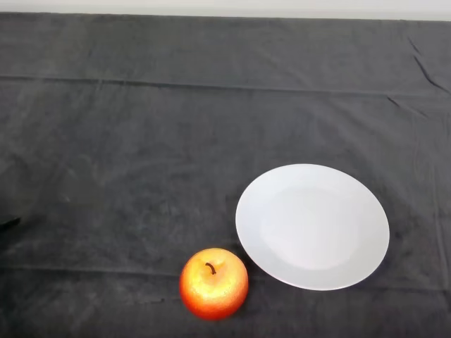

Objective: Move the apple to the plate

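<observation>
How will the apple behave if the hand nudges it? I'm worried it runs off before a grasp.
The apple is round and sits stem-up on the cloth, so a sideways push would probably roll it. Its glossy skin looks smooth, so it may slip. The plate lies close on its right.

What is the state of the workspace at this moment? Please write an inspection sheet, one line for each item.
Surface: table under a dark cloth, with some creases and fold lines.
Job's things: red-orange apple standing stem up on the cloth at the near edge, to the lower left of the white plate; it is not on the plate. Whether the two touch I cannot tell. The plate holds nothing.
Clutter: nothing seen.
Hand: nothing seen; only a small dark shape at the left edge, which I cannot identify.
Cables: nothing seen.
Surroundings: a pale strip beyond the far edge of the table.
</observation>
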Tool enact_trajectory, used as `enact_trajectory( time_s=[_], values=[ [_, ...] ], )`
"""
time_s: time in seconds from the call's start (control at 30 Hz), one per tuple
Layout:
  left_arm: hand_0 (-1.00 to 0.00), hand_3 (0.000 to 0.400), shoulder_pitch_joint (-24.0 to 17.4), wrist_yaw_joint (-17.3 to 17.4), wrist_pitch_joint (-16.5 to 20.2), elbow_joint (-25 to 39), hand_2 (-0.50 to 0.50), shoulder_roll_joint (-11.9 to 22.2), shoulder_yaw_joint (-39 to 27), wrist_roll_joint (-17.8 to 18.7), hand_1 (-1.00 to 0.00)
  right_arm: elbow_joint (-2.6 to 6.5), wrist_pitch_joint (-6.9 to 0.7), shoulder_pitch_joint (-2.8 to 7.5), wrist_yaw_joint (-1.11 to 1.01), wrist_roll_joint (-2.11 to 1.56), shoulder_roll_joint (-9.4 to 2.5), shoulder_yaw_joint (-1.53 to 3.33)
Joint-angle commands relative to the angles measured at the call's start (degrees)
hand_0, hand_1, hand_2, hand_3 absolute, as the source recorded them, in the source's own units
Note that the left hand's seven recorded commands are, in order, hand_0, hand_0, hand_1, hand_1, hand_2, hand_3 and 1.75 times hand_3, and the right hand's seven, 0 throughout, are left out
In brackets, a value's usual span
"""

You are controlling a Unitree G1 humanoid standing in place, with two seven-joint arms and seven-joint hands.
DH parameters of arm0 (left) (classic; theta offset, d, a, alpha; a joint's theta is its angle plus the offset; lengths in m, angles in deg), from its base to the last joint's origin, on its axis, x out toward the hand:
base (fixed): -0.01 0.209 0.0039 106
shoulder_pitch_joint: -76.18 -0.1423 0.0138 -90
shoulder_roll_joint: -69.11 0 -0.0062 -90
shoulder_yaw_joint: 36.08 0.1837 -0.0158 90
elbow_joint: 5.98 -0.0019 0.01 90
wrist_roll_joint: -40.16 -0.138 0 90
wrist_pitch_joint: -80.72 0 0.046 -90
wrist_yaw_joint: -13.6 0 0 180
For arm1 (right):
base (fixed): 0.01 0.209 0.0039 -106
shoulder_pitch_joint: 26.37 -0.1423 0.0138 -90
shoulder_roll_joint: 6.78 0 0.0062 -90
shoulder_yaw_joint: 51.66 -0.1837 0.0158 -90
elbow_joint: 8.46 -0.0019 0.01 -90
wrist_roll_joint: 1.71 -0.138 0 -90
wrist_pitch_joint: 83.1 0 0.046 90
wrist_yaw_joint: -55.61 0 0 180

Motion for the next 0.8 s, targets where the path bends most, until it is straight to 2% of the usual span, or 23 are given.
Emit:
enact_trajectory(
  time_s=[0.03,0.27,0.5,0.8],
  values=[
    [0.00,0.000,-1.7,-0.9,1.6,3.6,0.00,1.4,0.1,-1.1,0.00,-1.08,0.38,-0.85,-0.15,-0.59,-0.37,-0.43],
    [0.00,0.000,-5.3,-1.4,7.1,15.9,0.00,0.2,1.4,-2.3,0.00,-1.27,0.37,-0.80,-0.06,-0.56,-0.47,-0.38],
    [0.00,0.000,-9.1,-1.9,14.1,29.3,0.00,-2.2,4.0,-4.8,0.00,-1.57,0.35,-0.73,0.08,-0.51,-0.61,-0.30],
    [0.00,0.000,-13.4,1.3,22.0,42.7,0.00,-2.4,5.8,-5.8,0.00,-1.99,0.31,-0.62,0.29,-0.44,-0.80,-0.19]
  ],
)
